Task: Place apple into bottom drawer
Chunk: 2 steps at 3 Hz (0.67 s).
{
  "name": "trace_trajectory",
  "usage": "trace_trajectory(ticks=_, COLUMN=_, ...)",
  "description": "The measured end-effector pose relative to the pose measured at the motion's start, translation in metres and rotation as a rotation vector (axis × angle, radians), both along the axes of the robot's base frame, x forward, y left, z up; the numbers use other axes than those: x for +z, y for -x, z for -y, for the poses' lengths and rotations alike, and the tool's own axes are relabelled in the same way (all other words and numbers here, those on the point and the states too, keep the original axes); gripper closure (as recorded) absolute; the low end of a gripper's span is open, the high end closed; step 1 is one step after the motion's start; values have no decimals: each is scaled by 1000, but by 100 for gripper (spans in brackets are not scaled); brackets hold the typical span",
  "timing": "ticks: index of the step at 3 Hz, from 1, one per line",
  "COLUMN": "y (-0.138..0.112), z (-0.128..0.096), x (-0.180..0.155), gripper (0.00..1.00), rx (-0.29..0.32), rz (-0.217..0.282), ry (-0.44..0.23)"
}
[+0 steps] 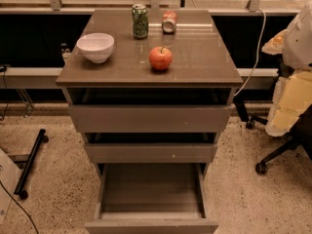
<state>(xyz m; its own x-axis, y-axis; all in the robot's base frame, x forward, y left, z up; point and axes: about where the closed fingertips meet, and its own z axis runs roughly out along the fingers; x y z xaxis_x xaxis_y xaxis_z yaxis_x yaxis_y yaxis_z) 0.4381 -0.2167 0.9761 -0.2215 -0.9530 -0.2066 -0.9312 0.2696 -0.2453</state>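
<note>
Apple (160, 58) rests on cabinet top (207, 57) (claw in view at right).

The robot's two-finger gripper is in the camera view at the right edge, and the white rounded casing there is part of its arm.

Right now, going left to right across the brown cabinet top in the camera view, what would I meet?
Round white bowl → upright green can → red-orange apple. The tipped red-and-white can overlaps the apple's span, so it is left unplaced. The claw is in view at the right edge.
</note>
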Motion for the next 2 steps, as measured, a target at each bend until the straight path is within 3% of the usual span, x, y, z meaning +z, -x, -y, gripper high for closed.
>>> trace_trajectory(ticks=1, y=0, z=0, x=0, gripper=0, rx=0, rz=0, ry=0)
trace_trajectory(ticks=2, y=-8, z=-15, x=2, gripper=0, rx=20, rz=36, ry=-39)
